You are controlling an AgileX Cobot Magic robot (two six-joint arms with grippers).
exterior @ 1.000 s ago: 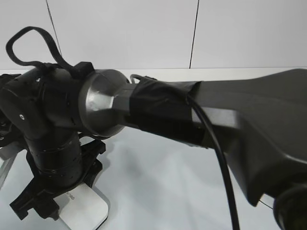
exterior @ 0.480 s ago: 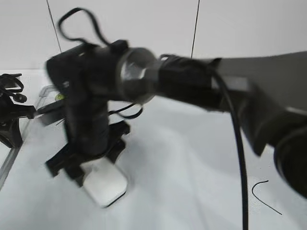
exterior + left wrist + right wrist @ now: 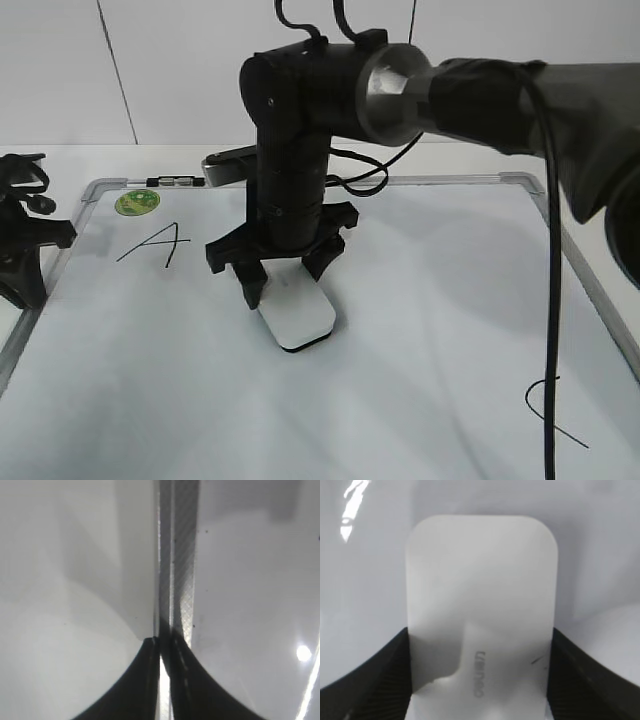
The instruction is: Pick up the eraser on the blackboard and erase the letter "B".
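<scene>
Right wrist view: claw [image 3: 480, 680] grips smooth white rounded eraser [image 3: 481, 595].

White eraser [image 3: 297, 318] with grey lettering; white blackboard [image 3: 420, 300], grey frame; round green sticker [image 3: 137, 202]; black "A" [image 3: 155, 243]; black right gripper [image 3: 282, 272].

Black right arm [image 3: 300, 130], silver joint [image 3: 395, 92], black cable [image 3: 548, 300].

Showing: 1 eraser [image 3: 297, 317], 1 board [image 3: 420, 330], 2 letters, "A" [image 3: 155, 243] & "C" [image 3: 548, 410], 1 green sticker [image 3: 136, 202], 2 grippers, right [image 3: 283, 276] & left [image 3: 161, 680].
</scene>
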